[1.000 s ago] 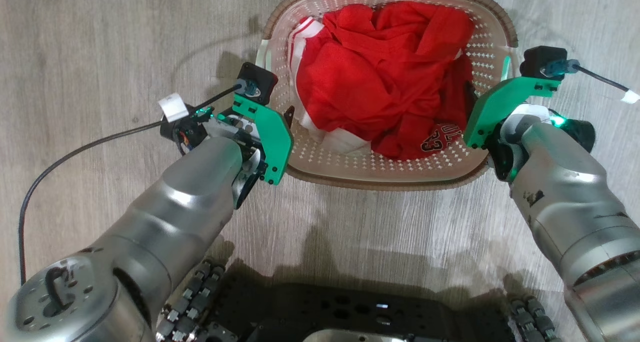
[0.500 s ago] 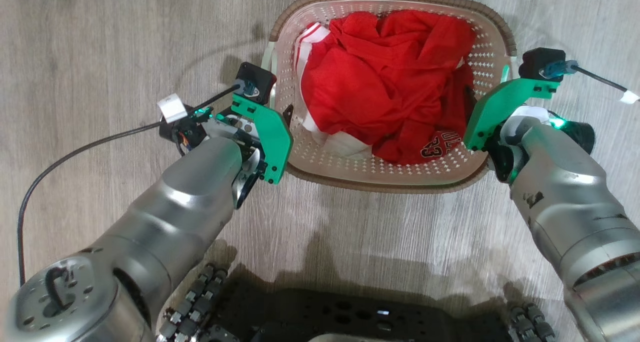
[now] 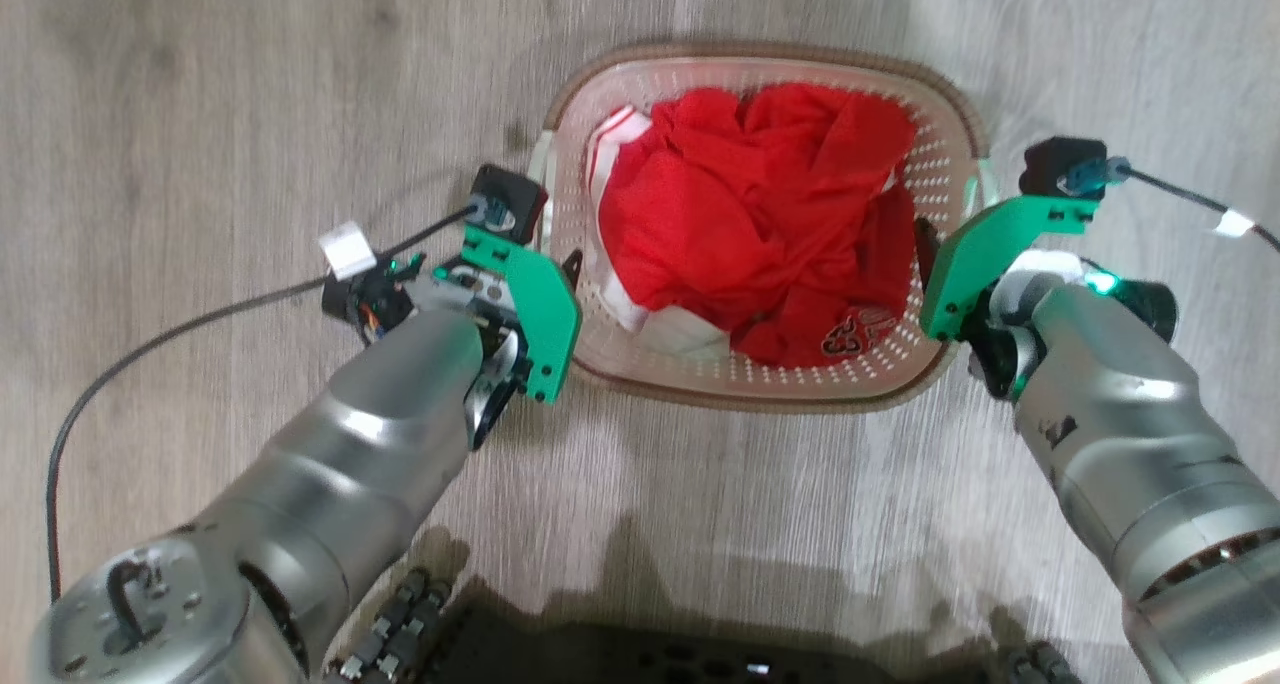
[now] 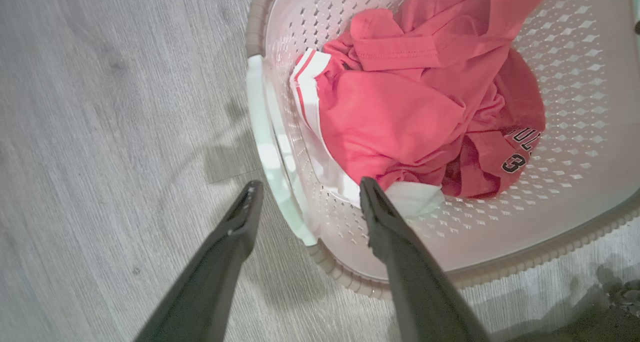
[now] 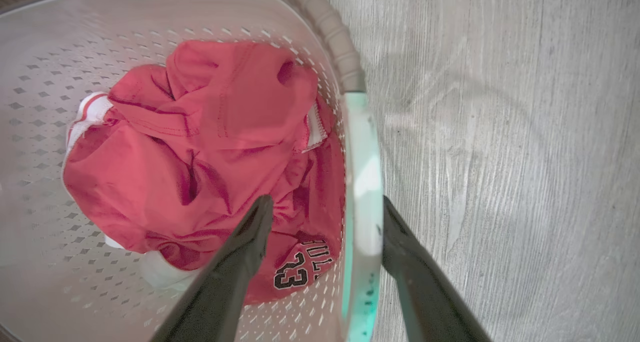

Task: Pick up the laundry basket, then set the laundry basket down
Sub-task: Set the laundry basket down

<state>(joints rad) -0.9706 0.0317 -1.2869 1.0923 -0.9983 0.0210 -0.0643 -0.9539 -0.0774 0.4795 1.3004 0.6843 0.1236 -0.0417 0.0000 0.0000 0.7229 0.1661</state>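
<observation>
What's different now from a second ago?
Mostly the camera moved: the whole head view shifted, and the laundry basket now looks smaller, with its full rim showing. Nothing was visibly grabbed or let go. The left gripper and right gripper stay at its handles, open now. The red clothes stay inside.

laundry basket (image 4: 575,82): 1 o'clock, holding a red jersey (image 4: 400,107)
left gripper (image 4: 310,184): 6 o'clock, jaws spread astride its white handle (image 4: 263,132)

The laundry basket (image 4: 565,82) runs off the top and right edges of the left wrist view. Folds in the red jersey (image 5: 200,147) partly swallow the lettering above its "23". The robot's dark base (image 3: 640,654), slightly blurred, is cropped by the head view's bottom edge.
</observation>
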